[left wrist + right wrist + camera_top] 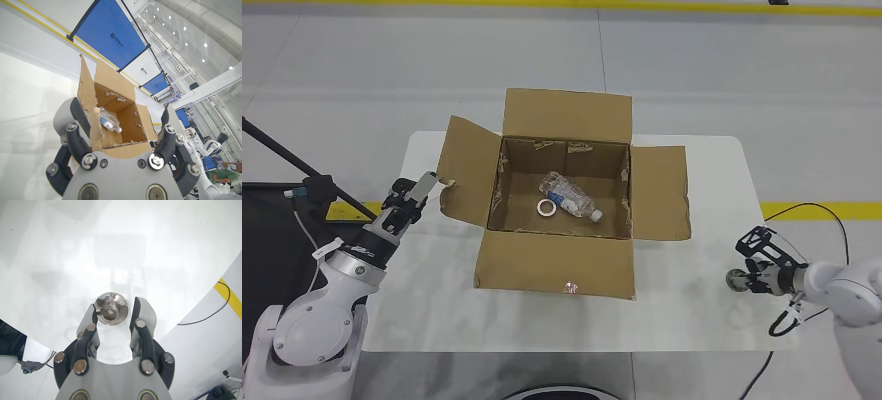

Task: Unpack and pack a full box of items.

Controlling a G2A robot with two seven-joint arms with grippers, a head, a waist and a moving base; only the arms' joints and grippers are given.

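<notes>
Looking down into the box from my top cam, it's sitting about mid-table, closer to the far edge, with all four flaps folded outward and the opening facing straight up. On its floor there's a crushed clear bottle lying on its side. Its long axis runs diagonally, with the base toward the box's far left corner and the white cap pointing at the near right corner. A small tape roll lies flat just beside the bottle, on its left near side, and I can't tell if they touch.

Out by the right edge of the table, well apart from the box, a metal flange rests on the surface with its bore facing up. The right gripper is straddling it with the fingers partly spread. One pad looks to be right against the flange rim and the other has a small gap, so it's not clamped on anything.

The left gripper is at the left side of the table, aimed at the box and spread wide with nothing between the fingers. One finger is right next to the torn edge of the left flap. Can't say for sure whether it's actually touching.
</notes>
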